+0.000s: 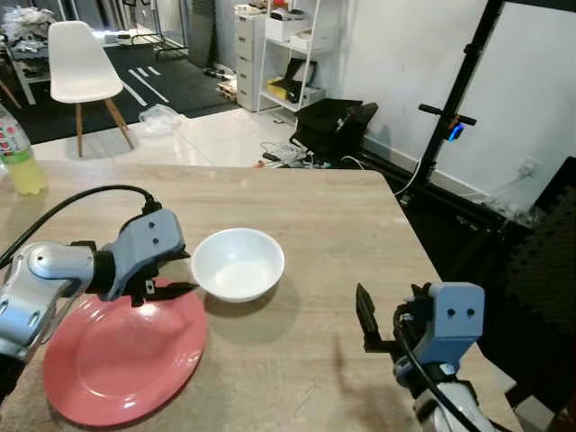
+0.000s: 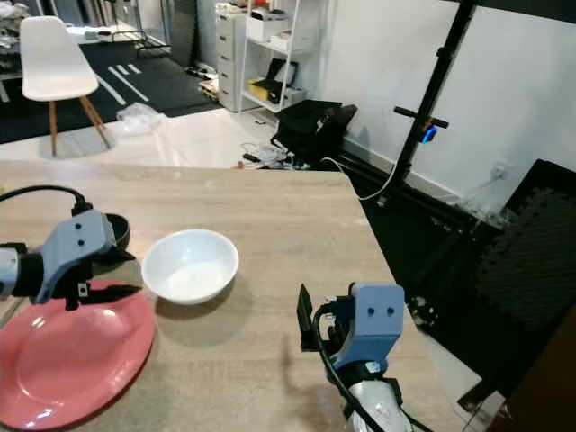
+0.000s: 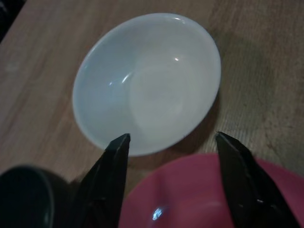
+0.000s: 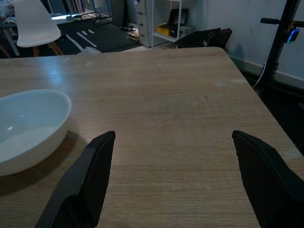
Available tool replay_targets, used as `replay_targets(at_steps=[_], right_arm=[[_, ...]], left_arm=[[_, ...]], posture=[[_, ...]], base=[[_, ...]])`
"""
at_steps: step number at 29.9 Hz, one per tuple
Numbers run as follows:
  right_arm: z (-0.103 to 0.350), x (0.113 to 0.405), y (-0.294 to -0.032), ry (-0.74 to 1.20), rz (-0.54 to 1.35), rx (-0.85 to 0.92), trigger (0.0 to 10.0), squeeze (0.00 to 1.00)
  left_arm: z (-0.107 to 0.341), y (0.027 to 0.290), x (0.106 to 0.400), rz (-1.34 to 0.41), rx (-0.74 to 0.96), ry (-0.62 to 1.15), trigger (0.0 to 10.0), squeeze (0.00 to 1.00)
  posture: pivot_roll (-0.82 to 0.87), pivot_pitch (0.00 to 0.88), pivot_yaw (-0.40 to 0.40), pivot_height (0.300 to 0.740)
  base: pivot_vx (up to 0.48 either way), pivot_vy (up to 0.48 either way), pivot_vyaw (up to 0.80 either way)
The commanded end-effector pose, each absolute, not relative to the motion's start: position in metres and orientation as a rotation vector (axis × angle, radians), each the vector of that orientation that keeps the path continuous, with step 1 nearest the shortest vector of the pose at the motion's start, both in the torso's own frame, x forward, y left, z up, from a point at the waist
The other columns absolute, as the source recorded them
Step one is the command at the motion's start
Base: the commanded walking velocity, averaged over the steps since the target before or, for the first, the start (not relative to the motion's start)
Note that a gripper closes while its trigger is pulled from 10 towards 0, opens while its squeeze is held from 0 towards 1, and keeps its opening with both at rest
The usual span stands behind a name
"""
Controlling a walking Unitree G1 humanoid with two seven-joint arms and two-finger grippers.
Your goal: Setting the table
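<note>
Left gripper (image 1: pixel 176 273) open and empty at left of centre, over red plate (image 1: pixel 121 355) edge, white bowl (image 1: pixel 238 264) just right of it; right gripper (image 1: pixel 376 324) nearer, lower right, also open.

Bowl (image 1: pixel 238 263) on table (image 1: pixel 342 225), just right of plate (image 1: pixel 121 355). Bottle (image 1: pixel 20 155) far left. Chair (image 1: pixel 81 67) on floor behind table.

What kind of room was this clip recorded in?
Probably a home or studio space with a dining spot: a light wooden table with a white bowl and red plate, a white chair, white storage shelves behind.
</note>
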State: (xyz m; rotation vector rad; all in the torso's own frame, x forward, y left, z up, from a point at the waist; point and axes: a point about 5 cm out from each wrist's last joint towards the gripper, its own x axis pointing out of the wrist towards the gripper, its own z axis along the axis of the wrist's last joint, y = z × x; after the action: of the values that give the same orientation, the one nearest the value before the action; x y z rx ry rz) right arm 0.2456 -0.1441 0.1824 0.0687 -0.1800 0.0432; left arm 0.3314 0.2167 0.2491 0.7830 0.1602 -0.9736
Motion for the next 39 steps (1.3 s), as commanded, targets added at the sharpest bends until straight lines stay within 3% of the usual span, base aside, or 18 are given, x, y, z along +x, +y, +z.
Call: replay_targets(at_steps=[1, 2, 6, 9, 14, 17, 18, 20, 21, 29, 39], right_arm=[[0.188, 0.246, -0.141, -0.189, 0.071, 0.076, 10.0, 0.0], [0.201, 0.25, -0.126, -0.215, 0.177, 0.077, 10.0, 0.0], [0.211, 0.254, -0.115, -0.231, 0.262, 0.077, 10.0, 0.0], [0.223, 0.259, -0.096, -0.227, 0.427, 0.061, 10.0, 0.0], [0.226, 0.259, -0.09, -0.213, 0.492, 0.047, 10.0, 0.0], [0.226, 0.258, -0.09, -0.2, 0.496, 0.04, 10.0, 0.0], [0.223, 0.256, -0.092, -0.187, 0.485, 0.036, 10.0, 0.0], [0.222, 0.255, -0.093, -0.179, 0.478, 0.034, 10.0, 0.0], [0.22, 0.253, -0.094, -0.168, 0.466, 0.032, 10.0, 0.0], [0.212, 0.248, -0.103, -0.146, 0.388, 0.042, 10.0, 0.0], [0.211, 0.25, -0.103, -0.147, 0.372, 0.059, 10.0, 0.0]], left_arm=[[0.245, 0.211, 0.337, -1.02, 0.811, 0.174, 10.0, 0.0], [0.245, 0.202, 0.346, -1.069, 0.867, 0.172, 10.0, 0.0], [0.247, 0.196, 0.353, -1.087, 0.938, 0.162, 10.0, 0.0], [0.251, 0.182, 0.366, -1.121, 1.042, 0.147, 10.0, 0.0], [0.248, 0.17, 0.374, -1.154, 1.097, 0.154, 10.0, 0.0], [0.244, 0.162, 0.378, -1.17, 1.117, 0.153, 10.0, 0.0], [0.242, 0.16, 0.379, -1.171, 1.123, 0.156, 8.9, 0.0], [0.241, 0.16, 0.379, -1.172, 1.126, 0.158, 8.9, 0.0], [0.244, 0.16, 0.38, -1.168, 1.135, 0.146, 10.0, 0.0], [0.318, 0.167, 0.376, -1.136, 1.15, -0.076, 10.0, 0.0], [0.305, 0.174, 0.354, -1.361, 1.137, -0.036, 10.0, 0.0]], posture=[[0.05, 0.083, 0.008, 0.74], [0.03, 0.108, 0.01, 0.74], [0.02, 0.117, 0.013, 0.74], [0.01, 0.15, 0.011, 0.74], [-0.01, 0.188, 0.005, 0.74], [-0.02, 0.203, 0.006, 0.74], [-0.02, 0.203, 0.006, 0.74], [-0.03, 0.22, 0.016, 0.74], [-0.04, 0.223, 0.023, 0.74], [-0.03, 0.199, 0.046, 0.74], [0.01, 0.188, 0.051, 0.74]], base=[[0.0, 0.0, 0.0], [0.0, 0.0, 0.0], [0.0, 0.0, 0.0], [0.0, 0.0, 0.0], [0.0, 0.0, 0.0], [0.0, 0.0, 0.0], [0.0, 0.0, 0.0], [0.0, 0.0, 0.0], [0.0, 0.0, 0.0], [0.0, 0.0, 0.0], [0.0, 0.0, 0.0]])
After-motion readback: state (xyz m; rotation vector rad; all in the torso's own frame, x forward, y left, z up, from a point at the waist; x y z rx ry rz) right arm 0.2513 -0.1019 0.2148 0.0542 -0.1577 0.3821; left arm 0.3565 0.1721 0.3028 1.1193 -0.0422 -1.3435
